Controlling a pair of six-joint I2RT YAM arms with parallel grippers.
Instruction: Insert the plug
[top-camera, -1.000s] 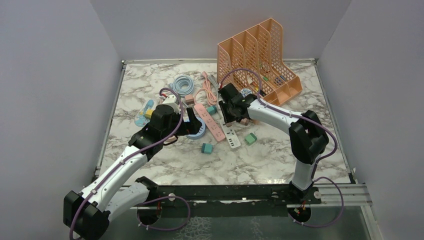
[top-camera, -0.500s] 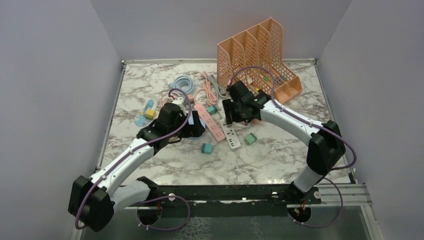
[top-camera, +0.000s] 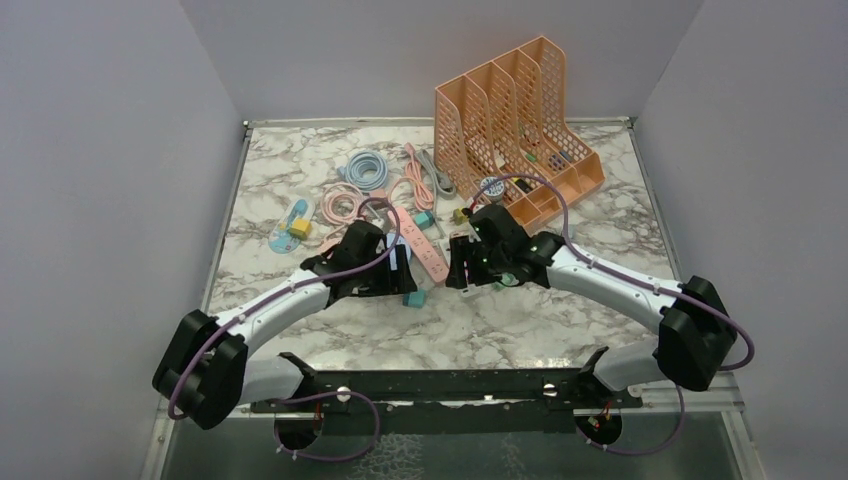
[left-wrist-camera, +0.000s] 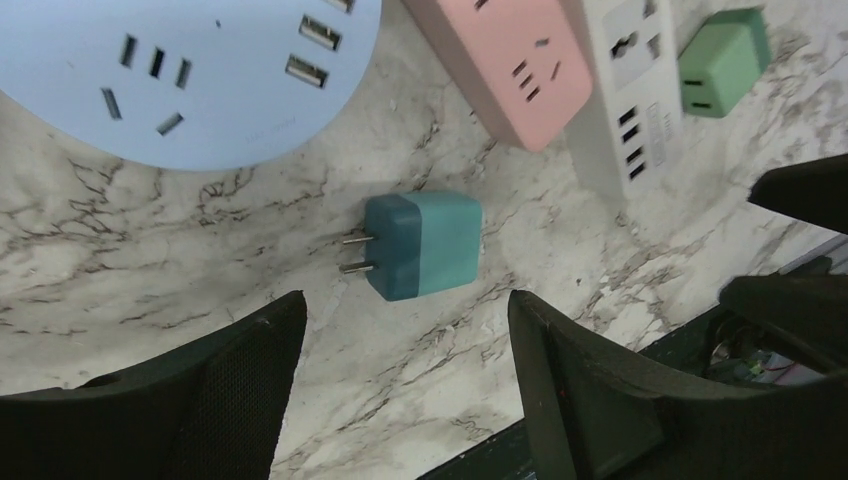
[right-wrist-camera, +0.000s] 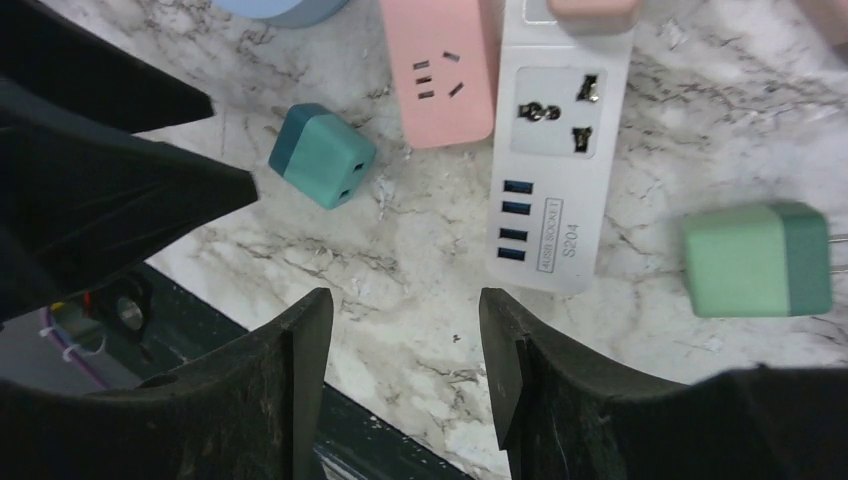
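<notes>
On the marbled white worktop (top-camera: 560, 322), a pink rectangular power strip (left-wrist-camera: 508, 70) lies at 1 o'clock from the small two-tone teal cube plug (left-wrist-camera: 422, 246), whose prongs point to 9 o'clock. The plug looks light, rigid and smooth (likely to skid if nudged). It is best pinched across its flat sides, clear of the prongs. The left arm stretches low and forward, with the left tool (left-wrist-camera: 405, 305) spread wide at the plug's 6 o'clock and touching nothing. The right tool (right-wrist-camera: 405, 300) is spread too, and empty.
</notes>
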